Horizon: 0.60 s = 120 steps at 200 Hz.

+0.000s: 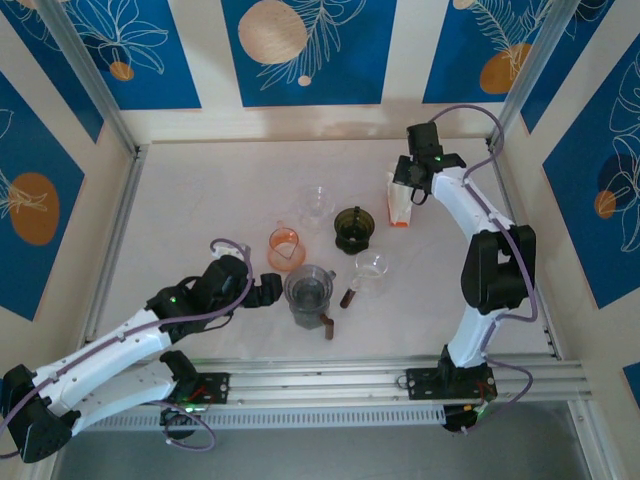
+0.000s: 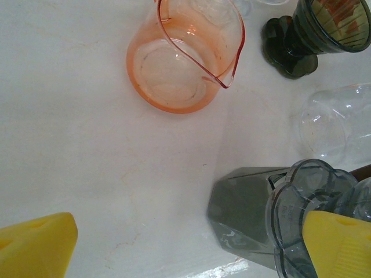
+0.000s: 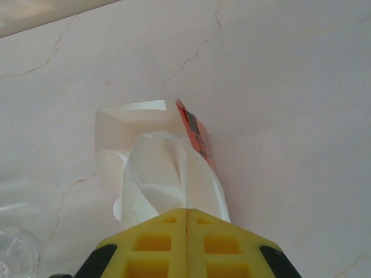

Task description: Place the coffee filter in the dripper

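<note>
A white coffee filter sticks up out of its white and orange pack, and my right gripper is shut on the filter's top edge. That gripper stands at the far right of the table, over the pack. A smoky grey dripper sits on a grey carafe near the middle front. My left gripper is open just left of it, with its right finger beside the dripper's scalloped rim and nothing between the jaws.
An orange glass pitcher stands behind the left gripper. A dark green dripper, a clear one and a clear glass server with a brown handle crowd the table's middle. Metal frame rails border both sides.
</note>
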Each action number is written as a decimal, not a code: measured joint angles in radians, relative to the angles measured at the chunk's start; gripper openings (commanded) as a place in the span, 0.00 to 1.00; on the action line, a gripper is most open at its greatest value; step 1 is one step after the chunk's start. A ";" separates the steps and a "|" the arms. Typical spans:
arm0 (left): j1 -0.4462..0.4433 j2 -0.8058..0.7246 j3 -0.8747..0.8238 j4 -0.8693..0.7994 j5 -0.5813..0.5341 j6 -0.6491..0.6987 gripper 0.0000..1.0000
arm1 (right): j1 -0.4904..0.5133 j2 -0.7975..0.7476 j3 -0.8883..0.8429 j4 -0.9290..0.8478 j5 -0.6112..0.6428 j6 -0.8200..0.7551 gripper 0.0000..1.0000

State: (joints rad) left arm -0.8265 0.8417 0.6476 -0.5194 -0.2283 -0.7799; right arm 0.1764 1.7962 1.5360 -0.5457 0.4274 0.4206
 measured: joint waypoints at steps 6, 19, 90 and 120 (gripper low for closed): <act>0.000 0.000 0.000 0.000 0.000 0.000 1.00 | 0.000 -0.001 -0.001 0.000 0.000 0.000 0.00; 0.000 0.000 0.000 0.000 0.001 0.000 1.00 | 0.000 -0.001 -0.002 0.003 -0.003 0.000 0.00; 0.002 0.013 0.000 0.005 0.018 -0.008 1.00 | 0.008 0.071 -0.008 0.006 -0.028 0.001 0.29; 0.002 0.026 0.000 0.006 0.019 -0.008 1.00 | 0.008 0.072 -0.008 0.012 -0.036 0.000 0.33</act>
State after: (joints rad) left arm -0.8246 0.8673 0.6476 -0.5129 -0.2092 -0.7876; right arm 0.1841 1.8683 1.5284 -0.5339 0.3912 0.4206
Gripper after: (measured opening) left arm 0.996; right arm 0.329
